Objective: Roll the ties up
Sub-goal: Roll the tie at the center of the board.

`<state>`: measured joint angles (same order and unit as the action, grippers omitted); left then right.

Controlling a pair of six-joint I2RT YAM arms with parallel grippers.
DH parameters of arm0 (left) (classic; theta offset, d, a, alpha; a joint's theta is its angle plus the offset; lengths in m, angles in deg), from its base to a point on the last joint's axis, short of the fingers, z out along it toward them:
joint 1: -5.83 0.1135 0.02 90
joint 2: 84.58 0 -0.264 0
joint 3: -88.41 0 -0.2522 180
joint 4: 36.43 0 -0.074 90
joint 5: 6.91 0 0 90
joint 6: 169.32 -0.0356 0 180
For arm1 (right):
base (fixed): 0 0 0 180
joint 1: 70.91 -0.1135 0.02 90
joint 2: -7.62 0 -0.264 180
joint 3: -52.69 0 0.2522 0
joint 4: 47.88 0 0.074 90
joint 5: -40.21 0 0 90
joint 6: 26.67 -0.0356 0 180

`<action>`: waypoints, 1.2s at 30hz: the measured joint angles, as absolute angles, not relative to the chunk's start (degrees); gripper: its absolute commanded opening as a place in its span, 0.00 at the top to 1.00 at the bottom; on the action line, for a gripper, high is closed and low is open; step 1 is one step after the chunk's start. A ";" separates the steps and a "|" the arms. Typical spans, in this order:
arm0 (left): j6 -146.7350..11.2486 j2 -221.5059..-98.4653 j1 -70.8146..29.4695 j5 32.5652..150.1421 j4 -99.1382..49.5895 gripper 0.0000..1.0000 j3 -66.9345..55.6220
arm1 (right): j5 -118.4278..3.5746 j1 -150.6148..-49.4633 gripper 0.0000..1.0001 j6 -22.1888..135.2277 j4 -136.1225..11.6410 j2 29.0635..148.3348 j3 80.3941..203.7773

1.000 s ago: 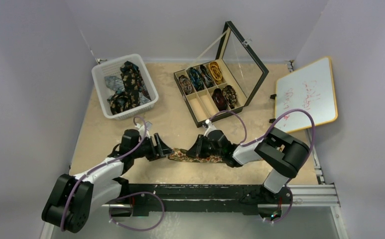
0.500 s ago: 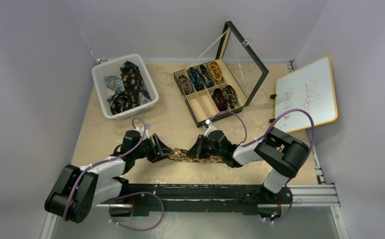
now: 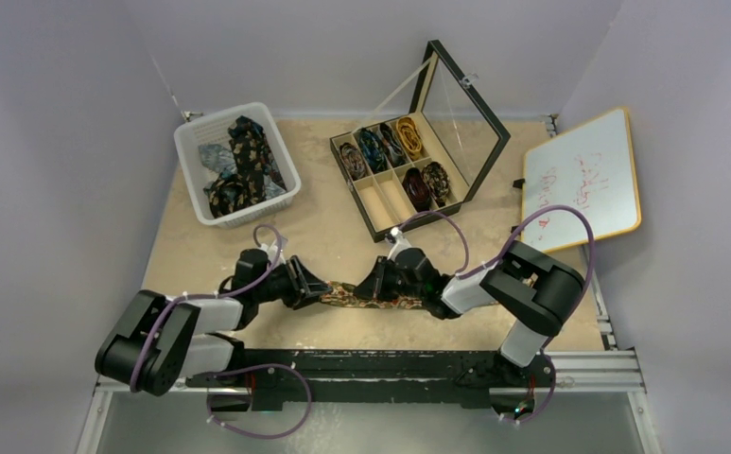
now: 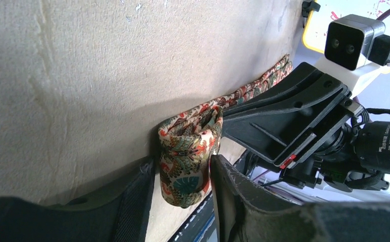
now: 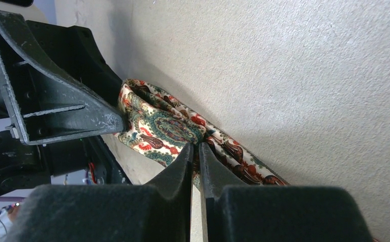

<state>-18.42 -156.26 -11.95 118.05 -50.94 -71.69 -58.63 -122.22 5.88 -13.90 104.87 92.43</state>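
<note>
So the tie [image 3: 347,295] ran left-right along the worktop [image 3: 342,236]: right fingers [image 5: 182,166] pinched shut mid-strip, left fingers [image 4: 137,201] straddled its rolled end [image 4: 187,151], half-open, grip unclear.

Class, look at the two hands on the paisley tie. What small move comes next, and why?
Probably close the left hand on the coil: its fingers flank this rolled end of the tie, one seemingly not yet touching, while the right hand pinches the flat stretch beside it.
</note>
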 measured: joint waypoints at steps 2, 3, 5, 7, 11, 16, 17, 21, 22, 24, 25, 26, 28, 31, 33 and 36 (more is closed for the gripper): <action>-17.72 -157.83 -11.98 118.47 -52.58 0.63 -71.69 | -58.65 -122.22 0.92 5.88 -13.61 104.87 92.25; -17.35 -158.62 -12.00 118.62 -53.37 0.66 -71.69 | -58.71 -122.22 0.92 5.88 -13.44 104.87 92.19; -16.95 -159.95 -12.04 118.73 -54.37 0.76 -71.69 | -58.91 -122.22 0.90 5.88 -13.24 104.96 92.19; -17.02 -160.72 -12.15 118.71 -54.70 0.90 -71.67 | -59.50 -122.16 0.75 5.95 -13.22 105.02 92.19; -18.37 -160.43 -12.26 118.64 -53.15 1.00 -71.48 | -60.11 -122.16 0.50 7.76 -13.13 103.56 92.14; -21.98 -154.47 -12.28 116.98 -45.17 1.00 -69.88 | -59.24 -122.16 0.29 16.59 -16.33 93.51 92.47; -22.92 -152.72 -12.33 116.44 -43.01 1.00 -69.40 | -58.95 -122.18 0.27 19.35 -16.85 91.91 93.43; -26.72 -144.96 -12.33 113.13 -32.06 1.00 -65.38 | -58.34 -122.16 0.26 29.20 -18.07 90.07 98.24; -27.80 -143.32 -12.33 112.09 -28.95 1.00 -63.98 | -58.41 -122.16 0.25 30.93 -18.31 89.94 99.01; -29.61 -140.59 -12.33 109.64 -22.77 1.00 -61.12 | -58.47 -122.16 0.26 32.61 -19.60 89.94 100.06; -30.77 -139.15 -12.33 108.04 -18.64 1.00 -59.15 | -58.47 -122.16 0.26 32.85 -20.65 90.01 100.49; -31.79 -138.10 -12.33 106.56 -15.51 1.00 -57.51 | -58.45 -122.16 0.26 32.85 -22.12 90.29 101.22; -33.28 -137.00 -12.70 103.78 -10.53 1.00 -54.67 | -58.47 -122.16 0.28 32.40 -23.41 91.43 102.42; -35.05 -137.42 -14.31 99.69 -3.82 1.00 -50.23 | -58.74 -122.16 0.37 30.19 -25.00 93.99 103.95; -35.66 -138.64 -15.98 96.59 -0.08 1.00 -47.76 | -59.89 -122.16 0.46 27.35 -25.64 95.58 103.97; -36.36 -140.72 -18.25 93.27 3.79 1.00 -45.12 | -61.80 -122.09 0.58 24.05 -25.33 98.12 104.14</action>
<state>-36.36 -140.72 -18.25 93.27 3.79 -45.12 -61.80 -122.09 24.05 -25.33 98.12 104.14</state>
